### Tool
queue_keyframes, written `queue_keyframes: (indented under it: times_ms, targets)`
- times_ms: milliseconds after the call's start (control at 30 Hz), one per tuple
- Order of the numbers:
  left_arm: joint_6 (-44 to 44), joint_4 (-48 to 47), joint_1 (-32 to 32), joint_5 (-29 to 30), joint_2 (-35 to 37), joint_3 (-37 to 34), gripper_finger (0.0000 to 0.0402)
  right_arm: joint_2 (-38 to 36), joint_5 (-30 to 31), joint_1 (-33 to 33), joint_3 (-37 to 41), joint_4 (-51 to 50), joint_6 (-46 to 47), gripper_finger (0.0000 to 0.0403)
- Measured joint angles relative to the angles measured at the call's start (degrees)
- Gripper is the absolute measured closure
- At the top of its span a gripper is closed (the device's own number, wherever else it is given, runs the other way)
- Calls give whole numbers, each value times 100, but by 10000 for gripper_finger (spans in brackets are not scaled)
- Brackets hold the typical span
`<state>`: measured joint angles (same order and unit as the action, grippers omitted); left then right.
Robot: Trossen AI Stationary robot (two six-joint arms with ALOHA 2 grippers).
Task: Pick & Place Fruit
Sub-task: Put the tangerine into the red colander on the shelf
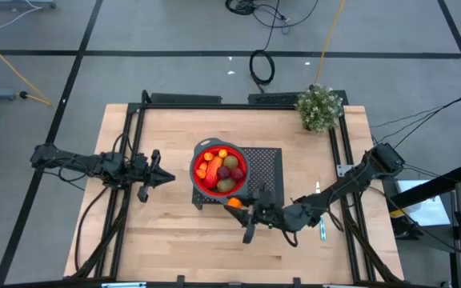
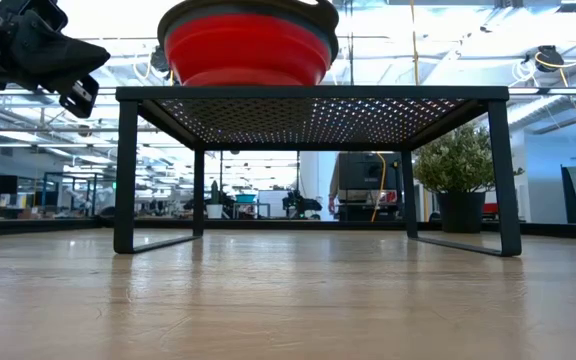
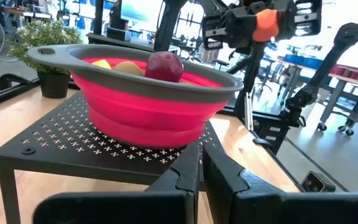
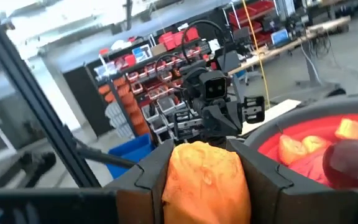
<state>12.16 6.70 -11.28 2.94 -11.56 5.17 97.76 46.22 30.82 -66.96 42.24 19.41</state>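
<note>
The bowl (image 1: 202, 182) is red with a grey rim, pink-red in the left wrist view. Inside lie orange, yellow and dark red fruit (image 1: 221, 170). The rack (image 1: 266, 172) is black, perforated with small crosses. An orange ball (image 4: 205, 177) sits between the right hand's (image 1: 242, 210) dark fingers (image 4: 263, 180). The counter (image 1: 174, 248) is pale wood; the plant (image 1: 320, 106) is green.

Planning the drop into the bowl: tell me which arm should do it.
The right. Its gripper is shut on an orange fruit beside the red bowl. The left gripper waits empty on the bowl's other side, shut.
</note>
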Motion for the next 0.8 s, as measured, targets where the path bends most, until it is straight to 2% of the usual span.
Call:
queue_keyframes:
  times_ms: [233,533,633,800]
  targets:
    - [2,335,0,9,-1,0,382,0,-51,-249,0,0,816,270]
    - [-153,1260,0,9,-1,0,379,0,-1034,-721,0,301,1671,270]
    - [-151,1550,0,9,-5,0,364,0,-1063,-839,0,372,1983,270]
    - [-127,2008,-1,11,-5,0,314,0,-1239,-991,0,511,2243,270]
